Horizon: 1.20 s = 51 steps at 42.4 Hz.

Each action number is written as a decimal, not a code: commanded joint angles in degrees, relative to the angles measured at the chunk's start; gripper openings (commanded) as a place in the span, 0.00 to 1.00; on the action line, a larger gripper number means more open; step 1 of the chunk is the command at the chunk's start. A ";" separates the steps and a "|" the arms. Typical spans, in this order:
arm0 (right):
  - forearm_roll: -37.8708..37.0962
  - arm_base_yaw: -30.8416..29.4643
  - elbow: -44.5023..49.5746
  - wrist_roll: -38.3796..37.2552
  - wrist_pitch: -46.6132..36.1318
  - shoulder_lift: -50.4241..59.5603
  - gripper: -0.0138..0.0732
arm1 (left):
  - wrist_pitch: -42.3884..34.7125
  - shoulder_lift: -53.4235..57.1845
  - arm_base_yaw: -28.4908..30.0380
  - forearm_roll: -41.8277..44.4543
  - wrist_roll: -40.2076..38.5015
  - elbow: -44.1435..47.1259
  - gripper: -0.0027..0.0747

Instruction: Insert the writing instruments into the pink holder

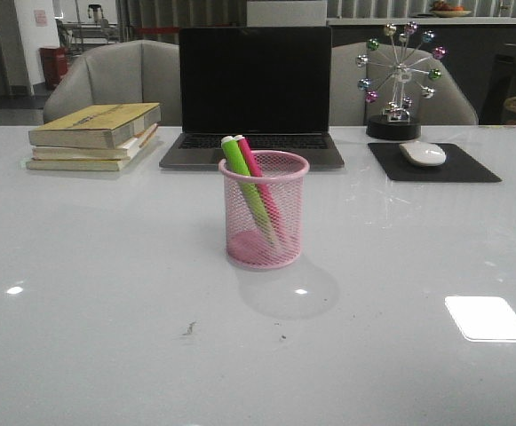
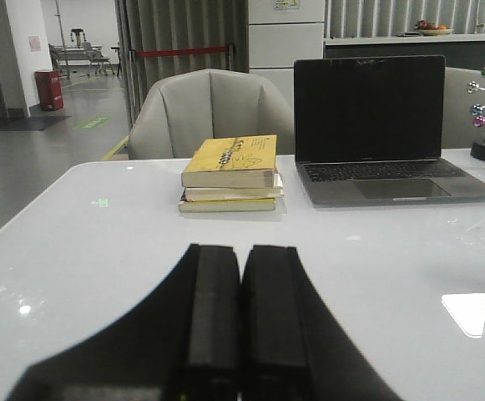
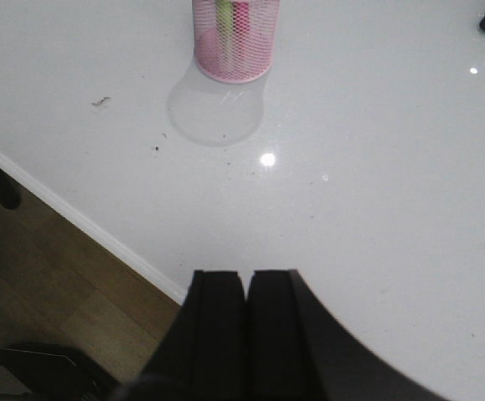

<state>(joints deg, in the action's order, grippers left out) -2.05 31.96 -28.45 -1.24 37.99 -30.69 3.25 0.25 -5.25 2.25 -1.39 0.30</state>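
Two writing instruments [image 1: 250, 182] lean inside pink holder [image 1: 264, 213] | we judge them light, stiff, slippery; grip mid-barrel | left gripper [image 2: 240, 334], right gripper [image 3: 246, 334] closed, empty

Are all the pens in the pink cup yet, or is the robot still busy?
It looks finished. The green marker and the pink marker both lean inside the pink holder, tops poking over the rim. Nothing is in hand: the left gripper and right gripper are shut and empty, away from the cup. No other pens show on the table, so nothing seems left.
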 commanded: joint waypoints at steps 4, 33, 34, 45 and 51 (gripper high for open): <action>-0.65 -0.08 -1.61 0.18 -4.01 -0.05 0.19 | -4.85 1.20 -0.70 -0.22 -0.49 0.22 0.15; -0.65 -0.67 -1.16 0.18 -4.25 1.84 0.19 | -4.85 1.20 -0.70 -0.22 -0.49 0.22 0.15; -0.74 -1.31 -0.68 0.18 -4.89 2.83 0.19 | -4.85 1.20 -0.70 -0.22 -0.49 0.22 0.15; -0.87 -20.09 12.48 0.18 -26.16 18.41 0.19 | -4.85 1.20 -0.70 -0.22 -0.49 0.22 0.15; -0.87 -26.68 21.22 0.12 -34.66 25.47 0.19 | -4.85 1.20 -0.70 -0.22 -0.49 0.22 0.15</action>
<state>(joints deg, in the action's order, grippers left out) -2.15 7.87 -9.31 -1.24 13.52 -7.24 3.25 0.25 -5.45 2.25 -1.39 0.30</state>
